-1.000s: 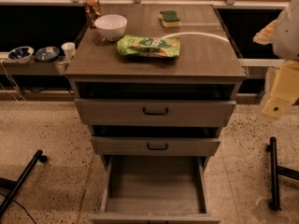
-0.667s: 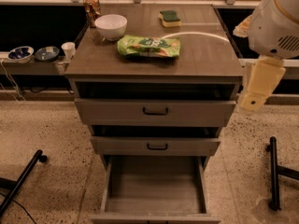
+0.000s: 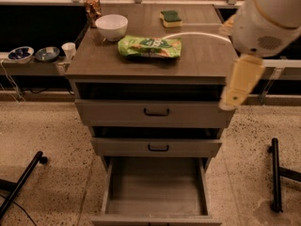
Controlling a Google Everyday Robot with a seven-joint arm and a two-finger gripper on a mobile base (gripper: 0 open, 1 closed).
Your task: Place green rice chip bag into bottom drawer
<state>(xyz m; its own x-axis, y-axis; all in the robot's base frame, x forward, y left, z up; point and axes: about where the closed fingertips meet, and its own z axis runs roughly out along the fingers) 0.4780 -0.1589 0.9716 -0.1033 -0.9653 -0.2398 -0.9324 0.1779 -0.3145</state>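
Note:
The green rice chip bag [image 3: 149, 47] lies flat near the middle of the grey cabinet's top [image 3: 108, 62]. The bottom drawer [image 3: 155, 185] is pulled out, and its floor is bare. The two upper drawers with black handles are slightly out. My arm comes in from the upper right with a big white joint [image 3: 265, 20]. My gripper [image 3: 235, 91] is the cream-coloured end hanging below that joint. It is in front of the cabinet's right edge, to the right of the bag and lower in the view. It holds nothing that I can see.
A white bowl [image 3: 112, 26], a green-and-yellow sponge [image 3: 171, 18] and a brown container [image 3: 92, 6] stand at the back of the top. A streak of reflected light curves across it. A low shelf on the left holds two small bowls [image 3: 21, 53] and a cup [image 3: 69, 50]. Black stand legs [image 3: 276, 173] are on the floor at the right.
My arm has swung left from the right edge, and the cream end now hangs by the cabinet's right front corner. The bag and the drawers have not moved.

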